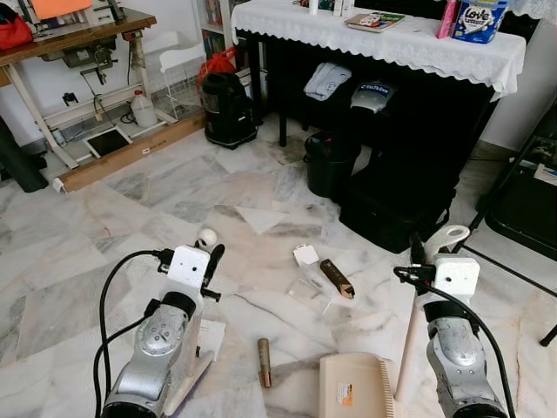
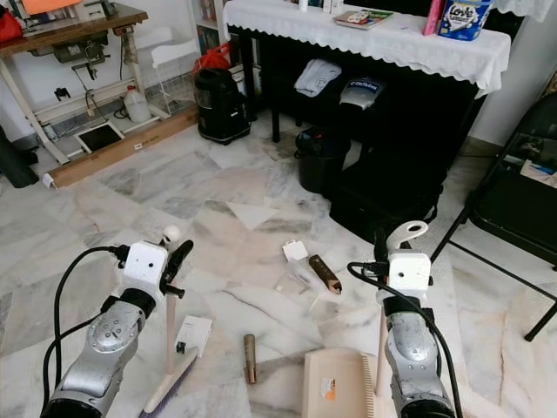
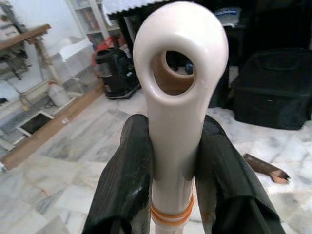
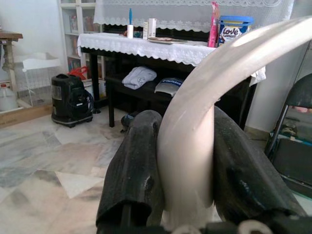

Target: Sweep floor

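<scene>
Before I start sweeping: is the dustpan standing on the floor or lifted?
On the floor: the dustpan lies flat on the marble, its handle upright in the right gripper.

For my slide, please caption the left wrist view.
Left gripper clamps the cream broom handle above the marble floor.

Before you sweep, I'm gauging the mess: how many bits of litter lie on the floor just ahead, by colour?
White papers: 2
Brown sticks: 2
Clear plastic scrap: 1
Total: 5
</scene>
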Controlling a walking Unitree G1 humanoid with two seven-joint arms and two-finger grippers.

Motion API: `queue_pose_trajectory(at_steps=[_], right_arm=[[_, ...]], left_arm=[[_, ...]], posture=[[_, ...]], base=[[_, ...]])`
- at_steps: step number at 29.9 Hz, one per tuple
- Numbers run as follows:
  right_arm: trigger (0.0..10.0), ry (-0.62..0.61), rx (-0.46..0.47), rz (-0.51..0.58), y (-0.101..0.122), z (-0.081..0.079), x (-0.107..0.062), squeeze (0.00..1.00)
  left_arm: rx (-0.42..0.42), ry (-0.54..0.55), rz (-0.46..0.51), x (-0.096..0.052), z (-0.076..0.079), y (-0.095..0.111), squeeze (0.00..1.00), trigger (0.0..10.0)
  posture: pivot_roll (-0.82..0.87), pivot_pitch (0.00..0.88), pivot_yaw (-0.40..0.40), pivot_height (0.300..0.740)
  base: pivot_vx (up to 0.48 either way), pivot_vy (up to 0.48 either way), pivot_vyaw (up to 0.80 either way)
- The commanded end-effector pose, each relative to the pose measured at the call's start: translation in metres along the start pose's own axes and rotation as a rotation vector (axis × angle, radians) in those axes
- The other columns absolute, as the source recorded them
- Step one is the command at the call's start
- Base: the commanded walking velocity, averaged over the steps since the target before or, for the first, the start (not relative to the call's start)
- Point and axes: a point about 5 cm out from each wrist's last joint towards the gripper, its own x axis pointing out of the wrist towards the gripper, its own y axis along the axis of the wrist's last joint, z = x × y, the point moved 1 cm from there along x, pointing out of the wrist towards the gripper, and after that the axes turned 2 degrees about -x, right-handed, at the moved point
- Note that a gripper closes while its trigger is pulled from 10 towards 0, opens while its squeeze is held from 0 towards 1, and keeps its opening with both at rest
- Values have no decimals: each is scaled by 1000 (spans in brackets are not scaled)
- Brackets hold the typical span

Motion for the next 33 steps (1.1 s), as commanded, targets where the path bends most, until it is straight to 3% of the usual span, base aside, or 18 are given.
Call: queue_pose_trajectory(at_steps=[1, 9, 21, 30, 33], right_arm=[[10000, -19, 5, 40, 10, 3, 5, 0], [10000, -22, 8, 41, 10, 3, 6, 0], [10000, -30, 8, 43, 11, 4, 7, 0], [10000, -10, 18, 41, 12, -3, 9, 0], [10000, -4, 21, 37, 11, -5, 9, 0]], left_arm=[[23, 36, 43, 5, -6, 8, 0, 10000], [22, 65, 26, 12, 3, 4, 0, 10000], [17, 162, 53, 18, -5, 9, 0, 10000], [42, 184, 89, 3, -21, 12, 0, 10000], [89, 155, 22, -4, -26, 0, 0, 10000]], posture=[[-32, 0, 37, 740], [-46, 0, 43, 740], [-39, 0, 30, 740], [-14, 0, 28, 740], [-15, 0, 30, 740]], base=[[0, 0, 0], [0, 0, 0], [0, 0, 0], [0, 0, 0], [0, 0, 0]])
